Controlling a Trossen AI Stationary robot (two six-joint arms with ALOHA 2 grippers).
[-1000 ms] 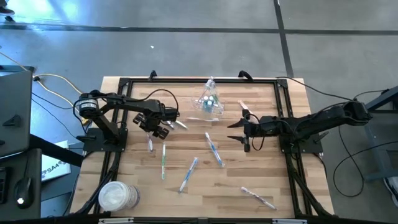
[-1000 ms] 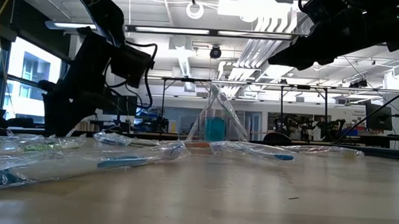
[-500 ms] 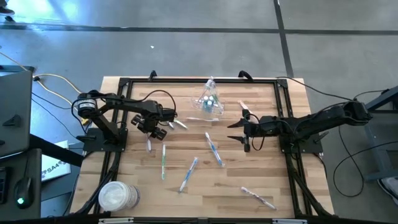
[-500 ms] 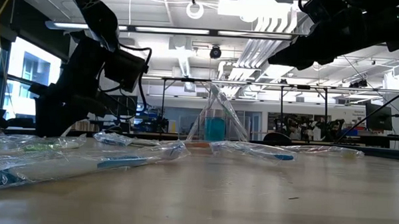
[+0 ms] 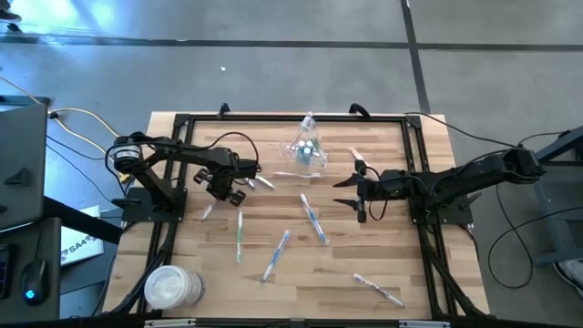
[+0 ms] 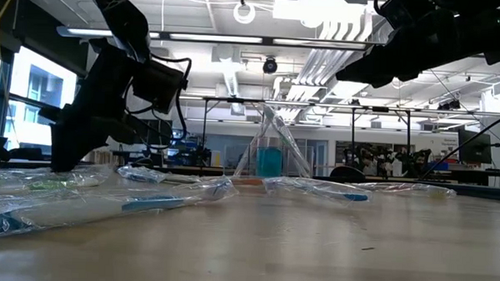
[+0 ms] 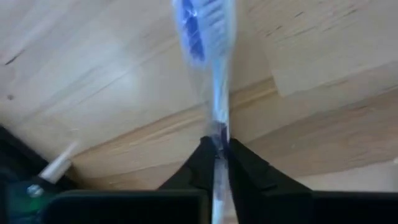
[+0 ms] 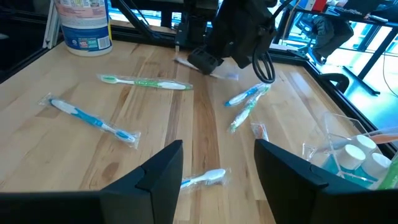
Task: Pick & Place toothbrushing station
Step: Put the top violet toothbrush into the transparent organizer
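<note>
L gripper point(image 7: 216, 163) is pinched tight on a slim blue toothbrush point(image 7: 208, 56) in clear crinkly wrap, gripped at the neck below the bristles, held over the pale wood-plank table point(image 5: 401, 255) on its left side. R gripper point(image 8: 217, 177) hangs mid-table w/ its dark fingers spread wide, holding nothing. Clear plastic cup point(image 5: 307, 150) w/ white-capped blue bottles sits near the far edge; other wrapped brushes, green point(image 5: 239, 234) & blue point(image 5: 313, 219), lie scattered flat on the wood.

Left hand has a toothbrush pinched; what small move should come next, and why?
Probably carry it toward the clear cup. The left hand is shut on a blue toothbrush above the wood, and the cup already holds bottles. The right hand waits open.
</note>
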